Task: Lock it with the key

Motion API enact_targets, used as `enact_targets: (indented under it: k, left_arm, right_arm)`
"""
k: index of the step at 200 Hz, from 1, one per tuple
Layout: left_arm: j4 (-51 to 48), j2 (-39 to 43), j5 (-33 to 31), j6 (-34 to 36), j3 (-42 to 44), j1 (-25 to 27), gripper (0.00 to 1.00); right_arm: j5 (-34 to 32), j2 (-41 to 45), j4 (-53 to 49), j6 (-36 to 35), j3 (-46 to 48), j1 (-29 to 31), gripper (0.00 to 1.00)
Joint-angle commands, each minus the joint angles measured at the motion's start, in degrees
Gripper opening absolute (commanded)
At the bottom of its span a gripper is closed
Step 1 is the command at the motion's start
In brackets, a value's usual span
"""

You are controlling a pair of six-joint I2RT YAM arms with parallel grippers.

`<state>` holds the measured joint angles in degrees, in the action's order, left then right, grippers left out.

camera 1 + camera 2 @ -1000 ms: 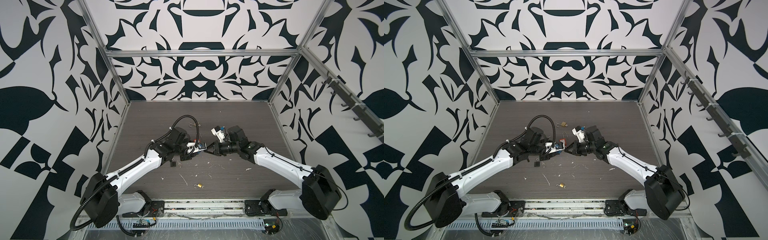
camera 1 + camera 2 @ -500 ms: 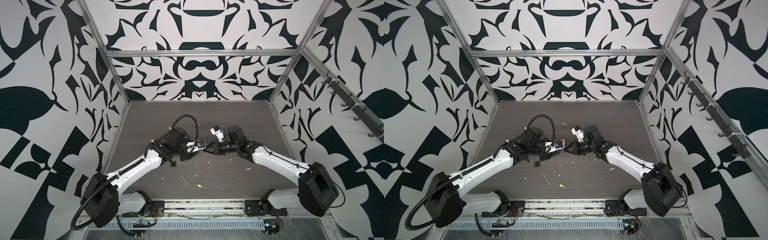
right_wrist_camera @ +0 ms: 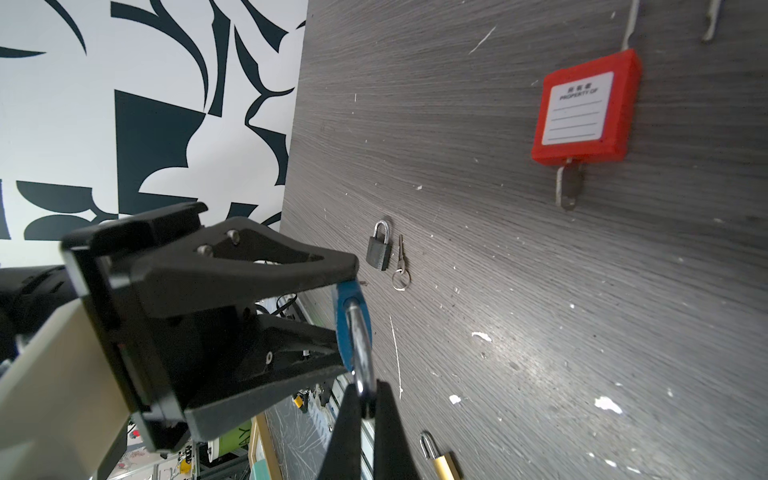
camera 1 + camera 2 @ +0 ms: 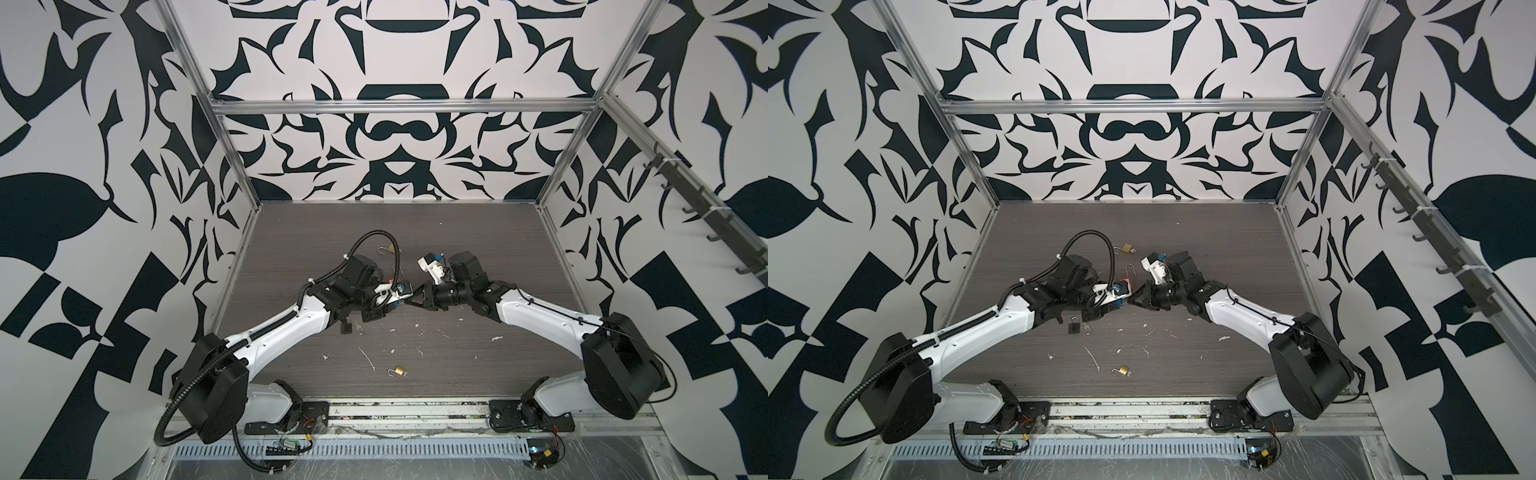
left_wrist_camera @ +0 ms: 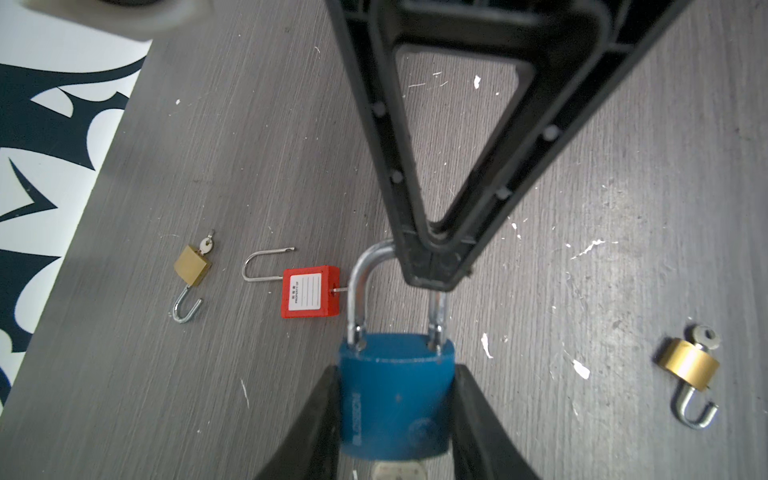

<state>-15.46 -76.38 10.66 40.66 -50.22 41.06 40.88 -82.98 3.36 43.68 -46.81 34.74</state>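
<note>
The left gripper (image 5: 397,374) is holding the blue padlock (image 5: 395,407) by its body, its fingers closing partway against the two flat sides. It is carrying the padlock clear of the bench (image 4: 457,249), over the middle and well away from every edge. The right gripper (image 5: 432,266) is meeting it head-on, with its fingers pinching tight on the bend of the shackle (image 5: 360,286).

Both legs of the shackle are standing in their holes in the top of the body, so the closing step seems to be well under way or just finishing. The pictures are not showing whether the shackle has gone fully home and caught. At the keyhole end a pale sliver, probably the key (image 5: 399,471), is peeking out at the rim of the left wrist view. Too little of it is showing to tell which way it is turned.

What is probably remaining is a firm push on the shackle, a turn of the key and a check that the lock is holding.

A red padlock (image 5: 311,291) and two brass padlocks (image 5: 191,266) (image 5: 688,365) are lying open on the bench. A black padlock (image 3: 379,249) is resting closed nearer the left edge.
</note>
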Motion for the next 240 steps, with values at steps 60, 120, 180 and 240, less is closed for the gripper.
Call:
enact_targets:
  k: [60,120,180,240]
  left_arm:
    - [27.7,0.1,11.7,-5.0,-7.1,1.9,0.00]
    - [30.0,-2.0,14.9,-6.0,-11.1,1.9,0.00]
    - [31.3,-3.2,15.1,-6.9,-12.0,1.9,0.00]
    - [30.9,-1.5,6.4,-9.9,-3.6,1.8,0.00]
  right_arm:
    - [4.0,-5.3,4.2,1.7,0.5,5.1,0.00]
    - [5.1,-8.6,5.9,2.6,-0.2,6.0,0.00]
    - [5.8,-9.1,6.1,2.6,-0.5,6.2,0.00]
    - [3.4,-4.0,-0.5,-1.8,-3.2,2.9,0.00]
